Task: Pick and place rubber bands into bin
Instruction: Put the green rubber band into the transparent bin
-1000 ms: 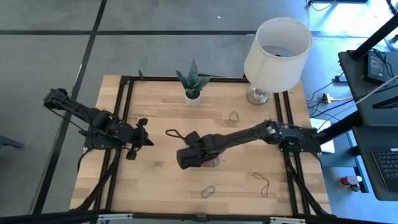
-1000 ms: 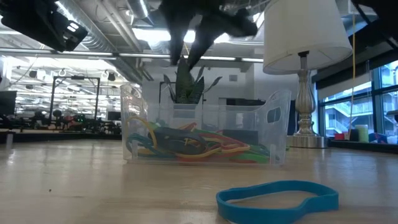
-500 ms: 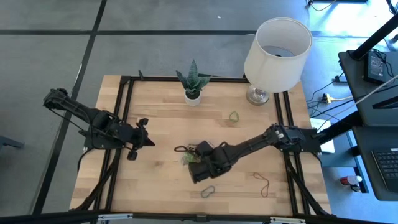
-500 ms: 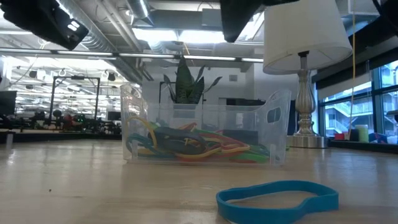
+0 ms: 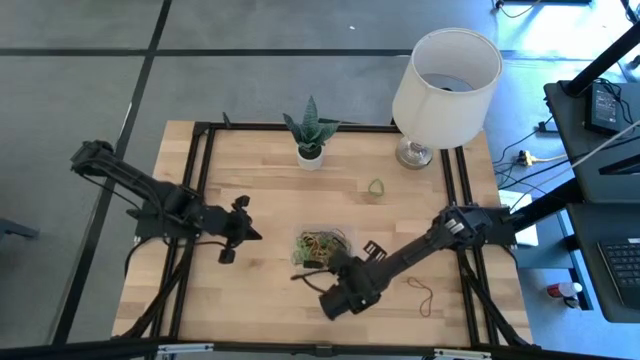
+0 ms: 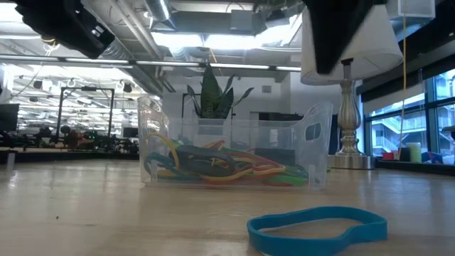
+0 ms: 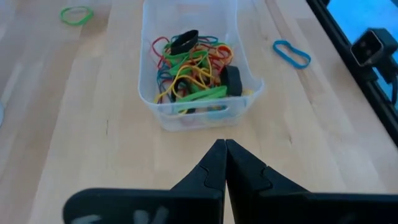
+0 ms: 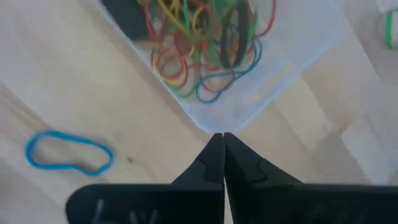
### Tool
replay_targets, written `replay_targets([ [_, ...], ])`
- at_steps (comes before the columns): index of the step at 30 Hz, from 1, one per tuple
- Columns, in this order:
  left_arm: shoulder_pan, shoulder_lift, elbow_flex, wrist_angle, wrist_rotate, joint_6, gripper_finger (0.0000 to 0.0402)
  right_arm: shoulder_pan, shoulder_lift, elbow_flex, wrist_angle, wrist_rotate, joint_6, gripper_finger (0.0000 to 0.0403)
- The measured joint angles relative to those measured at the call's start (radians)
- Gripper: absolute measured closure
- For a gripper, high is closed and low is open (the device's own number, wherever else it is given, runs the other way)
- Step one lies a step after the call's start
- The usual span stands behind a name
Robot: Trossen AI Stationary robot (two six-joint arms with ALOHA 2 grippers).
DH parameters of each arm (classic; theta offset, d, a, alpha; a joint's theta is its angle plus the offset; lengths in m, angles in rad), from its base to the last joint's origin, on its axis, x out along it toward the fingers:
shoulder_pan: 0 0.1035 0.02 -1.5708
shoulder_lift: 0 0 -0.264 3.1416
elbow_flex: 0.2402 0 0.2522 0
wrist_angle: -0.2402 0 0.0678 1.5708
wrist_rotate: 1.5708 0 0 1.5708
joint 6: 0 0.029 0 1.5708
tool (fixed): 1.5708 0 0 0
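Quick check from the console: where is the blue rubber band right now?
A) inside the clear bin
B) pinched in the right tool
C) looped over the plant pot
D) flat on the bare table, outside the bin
D: the blue rubber band lies flat on the wood, apart from the bin, and the right tool is shut with nothing between its fingers.

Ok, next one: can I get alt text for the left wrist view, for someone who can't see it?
A clear plastic bin holding a tangle of rubber bands sits on a wooden table, straight ahead of the left gripper, whose jaws are shut. A loose green band and a loose blue band lie on the wood beyond the bin.
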Motion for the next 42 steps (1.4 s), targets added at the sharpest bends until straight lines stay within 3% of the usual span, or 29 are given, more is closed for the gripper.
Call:
replay_targets([
  [6,0.000,0.080,0.000,0.091,-0.027,-0.059,0.0400,0.046,-0.109,-0.255,0.200,-0.001,-0.047,0.0402],
  [15,0.000,0.146,0.013,0.195,-0.110,-0.074,0.0400,0.115,-0.549,-0.888,0.616,0.001,-0.028,0.0403],
  [20,0.000,0.163,0.043,0.196,-0.174,-0.058,0.0400,0.123,-0.773,-1.150,0.708,0.001,-0.078,0.0403],
  [24,0.000,0.163,0.045,0.192,-0.179,-0.033,0.0400,0.067,-0.938,-1.321,0.735,0.003,-0.097,0.0403],
  [31,0.000,0.163,0.045,0.156,-0.179,-0.033,0.0400,-0.132,-1.076,-1.454,0.750,0.090,-0.197,0.0379],
  [42,0.060,0.162,0.046,0.124,-0.178,-0.060,0.0400,-0.355,-1.074,-1.459,0.936,0.115,-0.341,0.0352],
])
